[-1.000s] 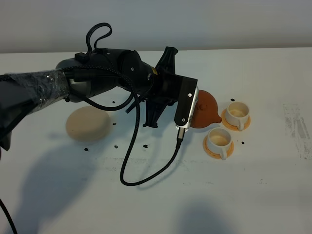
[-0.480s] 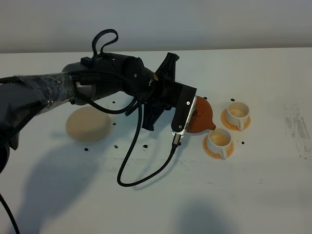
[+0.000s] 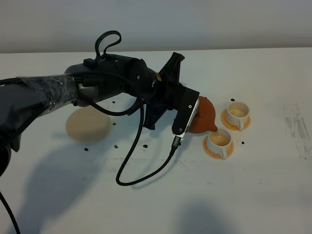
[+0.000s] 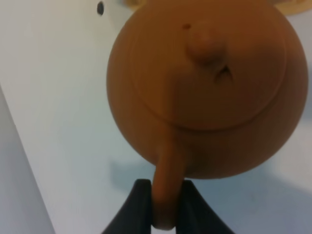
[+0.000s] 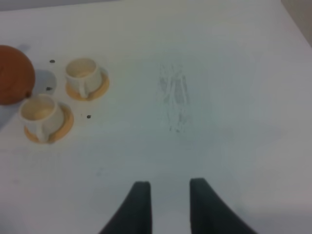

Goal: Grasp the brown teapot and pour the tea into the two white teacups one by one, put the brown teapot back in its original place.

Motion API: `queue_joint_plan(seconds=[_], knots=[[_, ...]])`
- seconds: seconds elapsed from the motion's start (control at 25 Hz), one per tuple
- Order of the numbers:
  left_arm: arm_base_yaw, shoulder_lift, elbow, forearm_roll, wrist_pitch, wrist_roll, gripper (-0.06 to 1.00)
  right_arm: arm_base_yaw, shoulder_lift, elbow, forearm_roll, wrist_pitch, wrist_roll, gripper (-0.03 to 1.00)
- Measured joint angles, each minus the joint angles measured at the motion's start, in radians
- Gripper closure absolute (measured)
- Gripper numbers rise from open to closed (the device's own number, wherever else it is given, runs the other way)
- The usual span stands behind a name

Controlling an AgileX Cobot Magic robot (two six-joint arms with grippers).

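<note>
My left gripper (image 4: 165,202) is shut on the straight handle of the brown teapot (image 4: 204,83). In the high view the teapot (image 3: 204,115) hangs tilted above the table, its spout down over the rim of the nearer of the two white teacups (image 3: 219,140). The farther teacup (image 3: 237,111) stands just behind on its orange saucer. The cream coaster (image 3: 88,124) lies bare at the left. My right gripper (image 5: 169,202) hovers over bare table well right of the cups, its fingers near each other with nothing between; the high view does not show it.
The left arm (image 3: 97,87) and its looping black cable (image 3: 134,175) reach across the middle of the white table (image 3: 263,195). Small dark specks dot the table around the cups and coaster. A faint scuffed patch (image 5: 174,100) marks the right side.
The left arm has carried the teapot a little right and down toward the nearer cup and tipped it further, bringing the spout over that cup. The right gripper has not moved.
</note>
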Motion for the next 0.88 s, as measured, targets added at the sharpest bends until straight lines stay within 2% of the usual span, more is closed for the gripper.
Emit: queue_joint_plan(seconds=[0.88], knots=[[-0.002, 0.000, 0.000, 0.001, -0.068, 0.080, 0.85, 0.000, 0.000, 0.000, 0.000, 0.000, 0.000, 0.75]])
